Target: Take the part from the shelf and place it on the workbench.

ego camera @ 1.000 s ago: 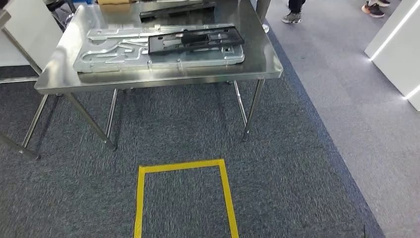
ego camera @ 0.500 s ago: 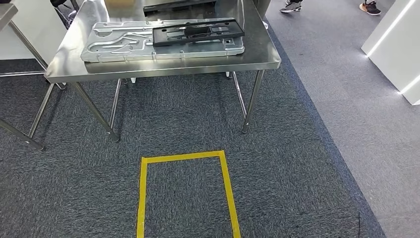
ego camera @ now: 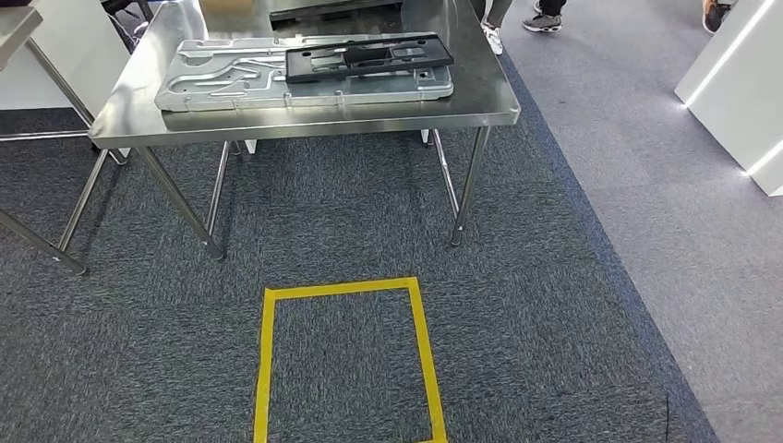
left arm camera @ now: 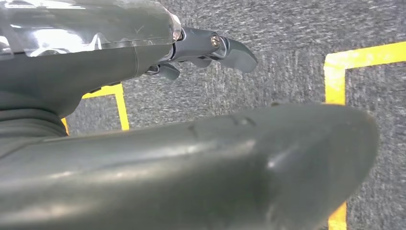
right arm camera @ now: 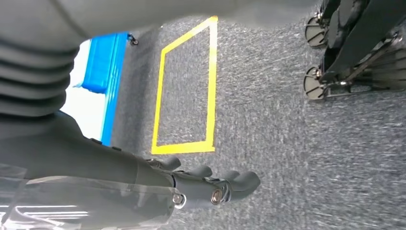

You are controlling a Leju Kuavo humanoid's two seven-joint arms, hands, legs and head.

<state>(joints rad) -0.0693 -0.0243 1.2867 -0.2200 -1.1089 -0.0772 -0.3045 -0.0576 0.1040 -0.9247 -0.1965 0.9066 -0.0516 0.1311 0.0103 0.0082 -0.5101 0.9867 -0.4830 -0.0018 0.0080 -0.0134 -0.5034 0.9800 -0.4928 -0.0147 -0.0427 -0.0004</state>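
A steel workbench (ego camera: 305, 120) stands ahead in the head view. On it lies a large silver machined plate (ego camera: 222, 78), and a flat black part (ego camera: 369, 57) rests across the plate's right half. My left hand (left arm camera: 206, 48) hangs over grey carpet with its fingers loosely extended and nothing in it. In the right wrist view my right hand (right arm camera: 210, 184) also hangs over the carpet, fingers slightly bent and apart, holding nothing.
A yellow tape rectangle (ego camera: 342, 360) marks the carpet in front of the workbench. A second table (ego camera: 18, 23) is at the far left, white cabinets (ego camera: 739, 83) at the right. A person's feet (ego camera: 545, 20) stand beyond the workbench. A wheeled frame (right arm camera: 344, 48) stands near my right side.
The whole picture has shifted: the camera moved, so workbench and yellow rectangle sit a little higher in the frame. The feet beyond the workbench have changed place.
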